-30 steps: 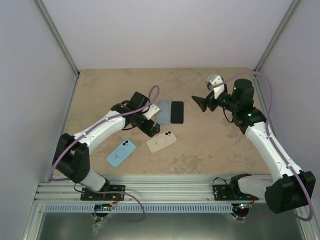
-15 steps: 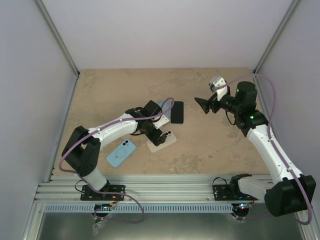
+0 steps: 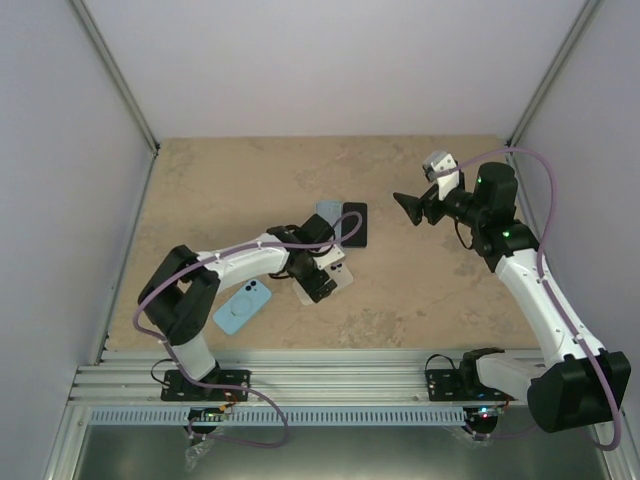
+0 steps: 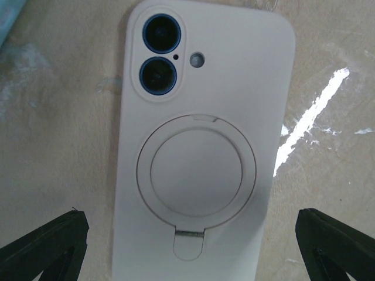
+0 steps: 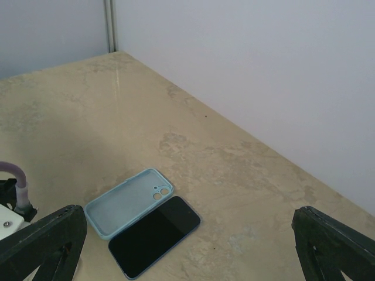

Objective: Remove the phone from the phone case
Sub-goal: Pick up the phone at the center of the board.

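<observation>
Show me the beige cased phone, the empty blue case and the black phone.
beige cased phone (image 4: 197,171), left wrist view, ring stand centre
empty blue case (image 5: 122,205), right wrist view, its inner floor
black phone (image 5: 153,235), right wrist view, screen middle

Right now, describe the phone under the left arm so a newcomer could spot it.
On the table, just nearer than the empty blue case and bare black phone, a cased phone lies face down beneath the open left fingers. It alone is beige, with a round ring stand; the other cased phone is blue.

Beige case (image 4: 199,152) bottom cut off; left hand (image 3: 320,283) partly hides it overhead.
</observation>
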